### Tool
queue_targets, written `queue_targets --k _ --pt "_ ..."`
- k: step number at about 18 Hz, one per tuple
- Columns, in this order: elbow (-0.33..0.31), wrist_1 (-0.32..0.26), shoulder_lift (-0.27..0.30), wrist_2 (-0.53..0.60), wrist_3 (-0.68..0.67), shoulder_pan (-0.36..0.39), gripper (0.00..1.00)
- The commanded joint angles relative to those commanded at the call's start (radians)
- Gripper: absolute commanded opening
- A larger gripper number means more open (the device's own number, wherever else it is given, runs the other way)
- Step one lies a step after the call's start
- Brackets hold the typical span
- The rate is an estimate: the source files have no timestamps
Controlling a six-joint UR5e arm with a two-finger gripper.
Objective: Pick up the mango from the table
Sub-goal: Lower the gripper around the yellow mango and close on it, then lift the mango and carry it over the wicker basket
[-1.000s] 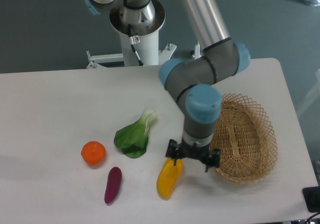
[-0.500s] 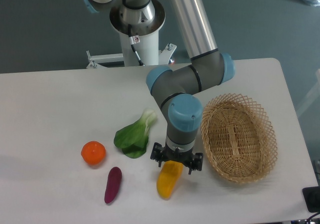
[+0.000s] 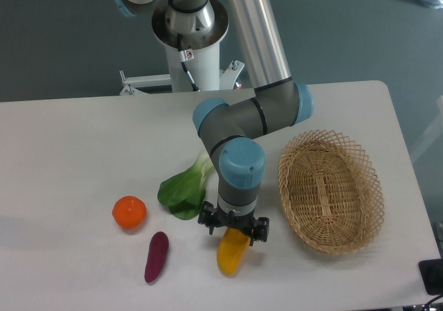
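Single fixed view of the workspace. The mango [image 3: 230,254] lies on the white table [image 3: 69,158] near its front edge, long axis tilted, between the purple vegetable [image 3: 156,256] to its left in the picture and the wicker basket [image 3: 330,190] to its right. The gripper [image 3: 233,232] stands directly over the fruit's upper end, wrist pointing straight down; the black finger mounts show on either side of the yellow skin, but the fingertips are hidden behind the wrist and the fruit, so whether the jaws are spread or pressed onto the mango cannot be told. An orange fruit [image 3: 129,212] and a leafy green [image 3: 185,188] lie further left, apart from the mango.

Handling, as a judgement: the fruit looks smooth and rounded, probably light to moderate in weight, firm enough to pinch yet liable to slip or roll under a hard squeeze. A grasp across the narrow width near mid-length appears safest; a hold at the tapered end risks it pivoting out.

No brand, label or legible writing shows anywhere
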Motion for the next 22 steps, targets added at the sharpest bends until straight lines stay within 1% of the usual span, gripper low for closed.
queue_targets --k 4,5,6,7,10,12,13,14,15,17,19,21,22 --pt "-0.003 0.023 -0.009 0.002 -0.008 0.0 1.0" --pt "-0.003 0.023 -0.009 0.006 -0.009 0.0 0.92" --pt "-0.005 0.023 -0.009 0.014 -0.009 0.0 0.88" --pt "-0.003 0.023 -0.009 0.018 -0.009 0.0 0.81" --pt "-0.003 0.023 -0.009 0.023 -0.009 0.0 0.74" --pt "-0.003 0.023 -0.008 0.023 -0.009 0.0 0.65" --pt "-0.003 0.023 -0.005 0.023 -0.008 0.0 0.63" --pt "0.0 0.023 -0.003 0.021 -0.006 0.0 0.57" --pt "0.002 0.023 0.0 0.021 -0.005 0.002 0.56" --pt "0.002 0.023 0.008 0.021 -0.002 0.002 0.51" --pt "0.009 0.017 0.038 0.023 0.005 0.012 0.49" --pt "0.017 0.008 0.063 0.021 0.008 0.029 0.45" --pt "0.021 0.008 0.084 0.02 0.015 0.041 0.45"
